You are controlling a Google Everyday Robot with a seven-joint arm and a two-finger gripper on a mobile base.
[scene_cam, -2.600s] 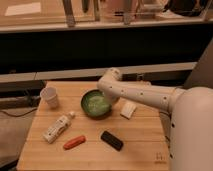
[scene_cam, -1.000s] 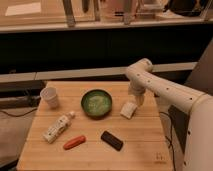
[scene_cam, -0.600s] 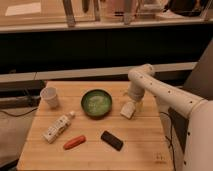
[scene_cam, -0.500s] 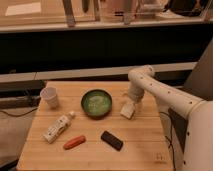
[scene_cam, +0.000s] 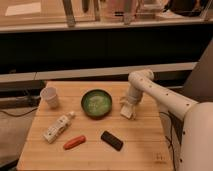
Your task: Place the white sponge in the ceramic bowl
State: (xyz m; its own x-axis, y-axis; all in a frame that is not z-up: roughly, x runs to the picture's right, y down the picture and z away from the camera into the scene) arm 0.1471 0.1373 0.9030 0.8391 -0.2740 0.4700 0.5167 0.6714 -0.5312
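Step, judged: reaching to grasp | small off-white rectangular sponge (scene_cam: 127,112) on wooden bench (scene_cam: 142,147), just beside round green-rimmed ceramic bowl (scene_cam: 96,103) | claw (scene_cam: 127,103) low over sponge, opening cannot tell | next likely: grip, lift, carry over bowl.

Single view: elevated, angled down over the desk (scene_cam: 140,150) toward its far edge, medium range, whole top framed. Pincer (scene_cam: 127,107) right of centre, just beside the ceramic bowl (scene_cam: 96,103).

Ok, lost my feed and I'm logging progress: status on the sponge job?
Claw over white sponge, right of ceramic bowl. Sponge on table, not in bowl. Nothing between them.
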